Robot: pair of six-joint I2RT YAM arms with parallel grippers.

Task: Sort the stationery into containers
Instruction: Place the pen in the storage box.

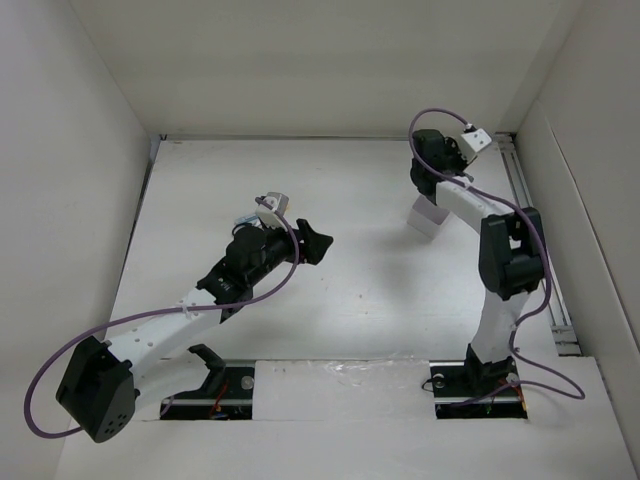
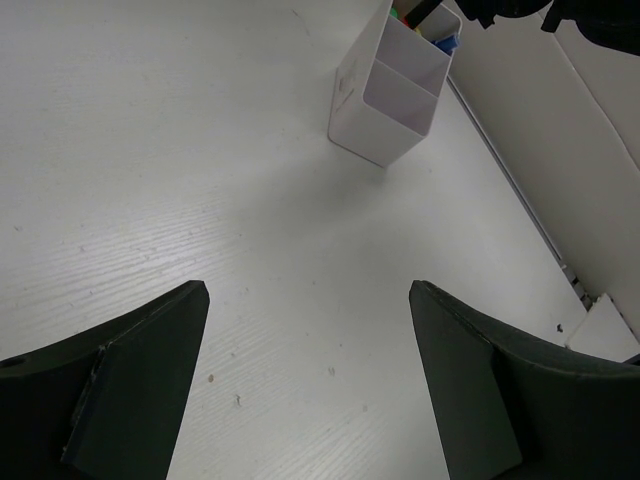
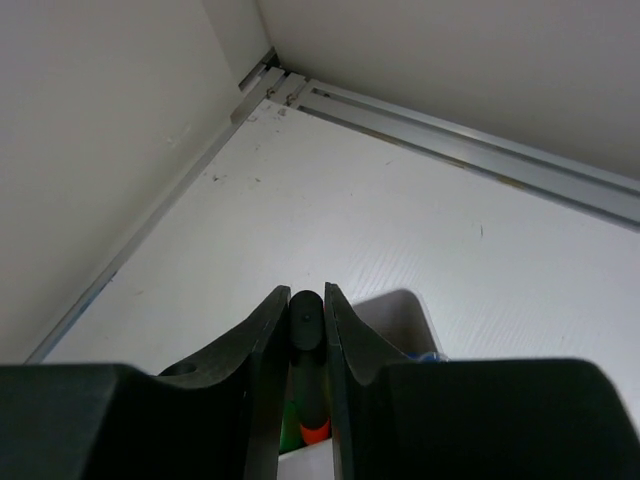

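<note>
Where the right arm reaches toward the far right of the surface (image 1: pixel 370 290), the right pincer (image 1: pixel 427 193) points down directly over the white box (image 1: pixel 430 218). In the right wrist view this pincer (image 3: pixel 305 296) is narrow, its two fingers (image 3: pixel 262 340) pressed against either side of a black-barrelled marker (image 3: pixel 306 345) held upright between them. An orange band (image 3: pixel 315 432) shows at the marker's lower end. A green tip (image 3: pixel 290 422) sits just beside the band, and a blue tip (image 3: pixel 430 355) peeks out past the right finger. Whether the marker's lower end is inside the box cannot be told.

The left wrist view shows the box (image 2: pixel 385 115) standing upright on the surface, split by a divider into two compartments. It stands near the metal rail (image 2: pixel 520 200) that runs along the foot of the right wall. Green (image 2: pixel 395 14) and blue (image 2: pixel 447 42) ends rise from the compartment farther from that camera.

The left pincer (image 1: pixel 318 243) hangs over the middle of the surface, well apart from the box. Its jaws are spread wide in the wrist view (image 2: pixel 308 290), with nothing but bare surface between them.
</note>
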